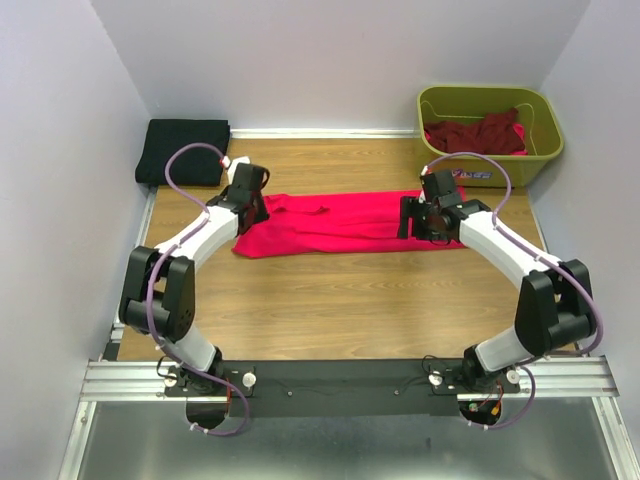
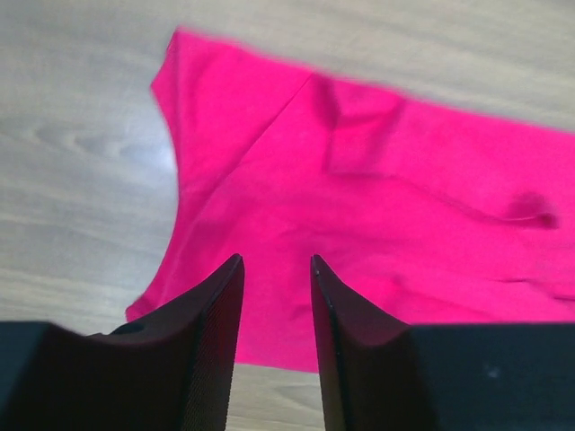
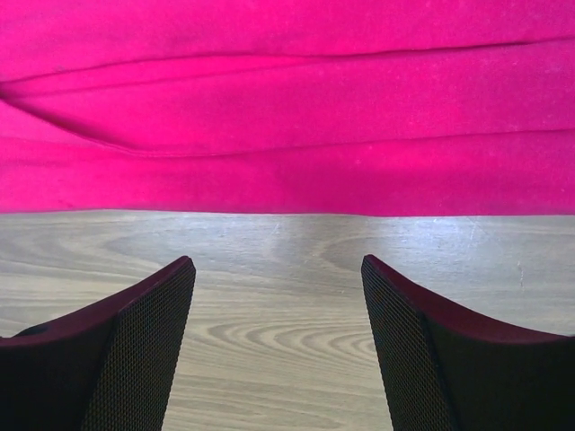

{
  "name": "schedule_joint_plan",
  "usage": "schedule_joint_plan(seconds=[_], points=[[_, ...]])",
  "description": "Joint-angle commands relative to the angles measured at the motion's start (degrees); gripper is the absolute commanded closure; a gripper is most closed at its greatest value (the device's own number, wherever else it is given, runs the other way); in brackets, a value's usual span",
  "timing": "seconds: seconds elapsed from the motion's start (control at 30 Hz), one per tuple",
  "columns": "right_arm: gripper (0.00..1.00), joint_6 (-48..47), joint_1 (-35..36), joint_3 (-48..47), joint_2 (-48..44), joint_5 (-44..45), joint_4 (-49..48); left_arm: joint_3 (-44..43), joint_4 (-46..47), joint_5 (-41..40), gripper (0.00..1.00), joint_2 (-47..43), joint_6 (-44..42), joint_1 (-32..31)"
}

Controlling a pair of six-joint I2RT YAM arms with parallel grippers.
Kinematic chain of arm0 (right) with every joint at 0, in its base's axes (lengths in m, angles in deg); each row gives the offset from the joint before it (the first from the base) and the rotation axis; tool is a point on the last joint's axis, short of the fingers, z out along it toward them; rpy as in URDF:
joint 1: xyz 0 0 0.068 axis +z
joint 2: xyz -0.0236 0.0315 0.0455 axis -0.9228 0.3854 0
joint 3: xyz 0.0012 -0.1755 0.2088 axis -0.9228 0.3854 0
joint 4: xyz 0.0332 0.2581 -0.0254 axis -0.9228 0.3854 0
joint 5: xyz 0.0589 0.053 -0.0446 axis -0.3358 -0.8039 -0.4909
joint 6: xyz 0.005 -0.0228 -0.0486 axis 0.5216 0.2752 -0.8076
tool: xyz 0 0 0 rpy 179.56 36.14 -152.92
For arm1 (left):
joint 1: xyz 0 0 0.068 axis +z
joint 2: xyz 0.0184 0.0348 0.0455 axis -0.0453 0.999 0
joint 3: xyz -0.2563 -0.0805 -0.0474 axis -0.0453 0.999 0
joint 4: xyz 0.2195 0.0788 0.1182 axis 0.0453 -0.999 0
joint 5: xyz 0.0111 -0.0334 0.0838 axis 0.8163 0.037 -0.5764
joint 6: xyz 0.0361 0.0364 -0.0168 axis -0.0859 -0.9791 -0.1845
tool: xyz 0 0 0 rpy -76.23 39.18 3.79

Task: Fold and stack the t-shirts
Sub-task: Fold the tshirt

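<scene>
Wood-grain laminate forms the table [image 1: 330,310]. On it the bright pink-red short-sleeved t-shirt [image 1: 340,222] lies flat as a long band, its long axis running left to right between the two arms.

The left gripper [image 2: 276,260] hangs over the band's left end, where a sleeve flares out. Its fingers stand partly apart with a narrow gap and hold nothing.

The right gripper [image 3: 278,262] is at the right end, over bare wood just beside the cloth's straight edge, which lies directly ahead of the fingertips. Its fingers stand wide apart and hold nothing.

Each arm is nearest its own end. An end-over-end fold along the long axis appears the likely next move.

The cloth is matt, limp and lightly creased. The finger pads are black and meshed.

A folded black t-shirt [image 1: 185,150] sits at the far-left corner. Dark maroon t-shirts [image 1: 480,133] lie heaped in the olive-green plastic tub [image 1: 545,135].
</scene>
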State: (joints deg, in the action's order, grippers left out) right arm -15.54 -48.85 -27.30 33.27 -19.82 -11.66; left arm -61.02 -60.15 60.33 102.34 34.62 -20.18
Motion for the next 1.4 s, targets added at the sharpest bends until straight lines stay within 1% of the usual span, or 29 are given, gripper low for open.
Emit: schedule_joint_plan(seconds=[0.0,0.07,0.1,0.13,0.2,0.3,0.4,0.63,0.7,0.73,0.8,0.87,0.93,0.97,1.1,1.23,1.37], points=[[0.19,-1.2,0.3,-1.4,2.3,-0.1,-1.4,5.9,4.4,3.3,0.6,1.8,1.6,2.5],[0.21,-1.4,0.3,-2.0,3.4,-0.8,-1.6,8.6,5.1,3.4,0.62,2.6,1.7,4.3],[0.22,-1.5,0.4,-2.3,3.4,-1.2,-1.6,8.6,5.4,3.6,0.63,2.8,1.9,4.9],[0.24,-2.0,0.3,-3.0,4.1,-1.9,-1.6,10.4,5.5,4.1,0.64,3.0,2.0,5.6],[0.26,-3.0,0.4,-3.6,4.5,-5.3,-1.9,13.0,5.4,5.8,0.66,2.8,2.9,7.7],[0.26,-5.2,0.9,-5.0,5.8,-7.7,-2.6,16.6,5.7,7.3,0.67,1.4,3.7,9.4],[0.25,-8.8,3.6,-8.0,7.8,-7.4,-2.6,19.3,6.3,7.9,0.67,-0.3,3.9,10.3],[0.26,-17.7,11.3,-15.9,16.6,-5.1,-2.7,21.2,5.6,7.1,0.67,-2.9,3.0,10.8],[0.29,-20.0,13.1,-17.4,19.6,-4.8,-2.7,21.1,4.9,6.0,0.67,-3.8,2.4,10.9],[0.34,-20.5,13.8,-18.8,20.6,-4.8,-2.8,21.0,4.7,5.5,0.67,-4.2,2.1,10.9],[0.4,-22.0,14.3,-20.3,22.8,-5.4,-3.1,21.3,4.7,5.4,0.67,-5.3,1.6,10.9],[0.44,-23.0,14.7,-21.0,23.9,-5.7,-3.1,21.4,4.7,5.5,0.67,-5.8,1.4,10.8],[0.49,-24.5,14.9,-21.7,25.7,-7.4,-3.0,21.7,4.9,5.9,0.67,-6.3,0.9,10.8],[0.5,-24.9,15.0,-21.8,26.1,-8.0,-3.0,21.8,4.8,5.9,0.67,-6.4,0.8,10.9],[0.59,-26.6,15.1,-21.9,27.1,-11.8,-3.0,22.3,4.7,5.4,0.67,-6.8,0.5,10.9],[0.59,-27.4,15.1,-21.6,27.9,-14.6,-3.0,22.1,4.9,5.7,0.67,-6.6,0.3,10.8],[0.59,-27.6,15.1,-21.9,29.0,-14.6,-3.0,22.1,4.9,5.7,0.67,-6.4,0.1,10.8]])
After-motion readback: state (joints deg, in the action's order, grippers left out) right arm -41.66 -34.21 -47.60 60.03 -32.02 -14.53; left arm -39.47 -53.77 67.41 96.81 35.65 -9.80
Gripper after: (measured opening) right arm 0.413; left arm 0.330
